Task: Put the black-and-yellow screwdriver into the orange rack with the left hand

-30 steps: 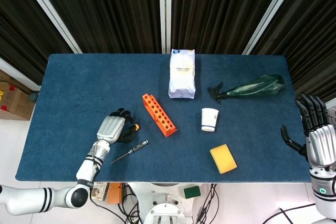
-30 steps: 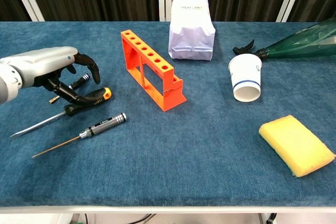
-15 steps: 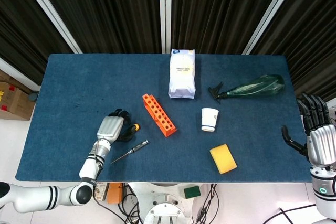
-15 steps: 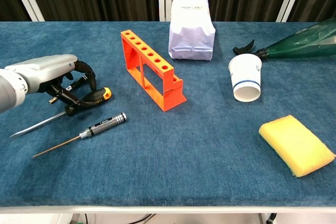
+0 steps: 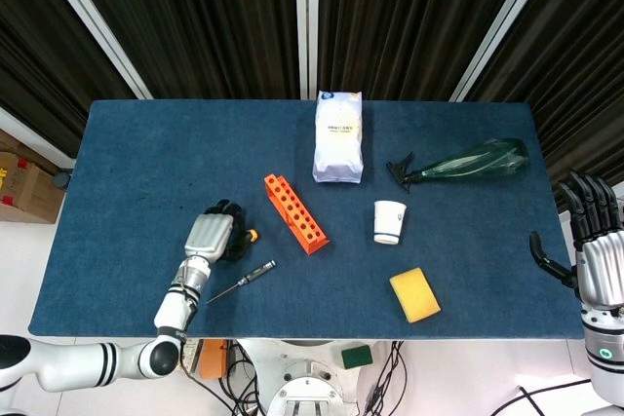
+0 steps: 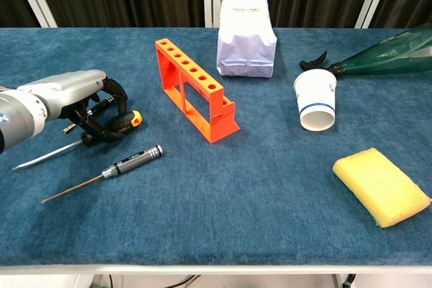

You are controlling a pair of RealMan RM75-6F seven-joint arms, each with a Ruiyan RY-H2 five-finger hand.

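The black-and-yellow screwdriver (image 6: 127, 122) lies on the blue cloth left of the orange rack (image 6: 194, 88), its shaft pointing toward the near left. My left hand (image 6: 73, 96) has its fingers curled around the black handle, and only the yellow end (image 5: 251, 237) shows past the fingers. From the head view, the left hand (image 5: 210, 237) sits just left of the rack (image 5: 294, 212), which stands upright with its row of holes facing up. My right hand (image 5: 597, 252) hovers beyond the table's right edge, fingers spread, holding nothing.
A thin black-and-silver screwdriver (image 6: 132, 160) lies in front of the left hand. Another small tool (image 6: 101, 104) lies partly under that hand. A white bag (image 6: 246, 35), paper cup (image 6: 315, 99), green spray bottle (image 6: 385, 55) and yellow sponge (image 6: 380, 185) stand to the right.
The left hand's fingers have closed further around the screwdriver handle, and the hand has shifted slightly toward the rack. The shaft tip has moved a little. The right hand drifted slightly sideways.
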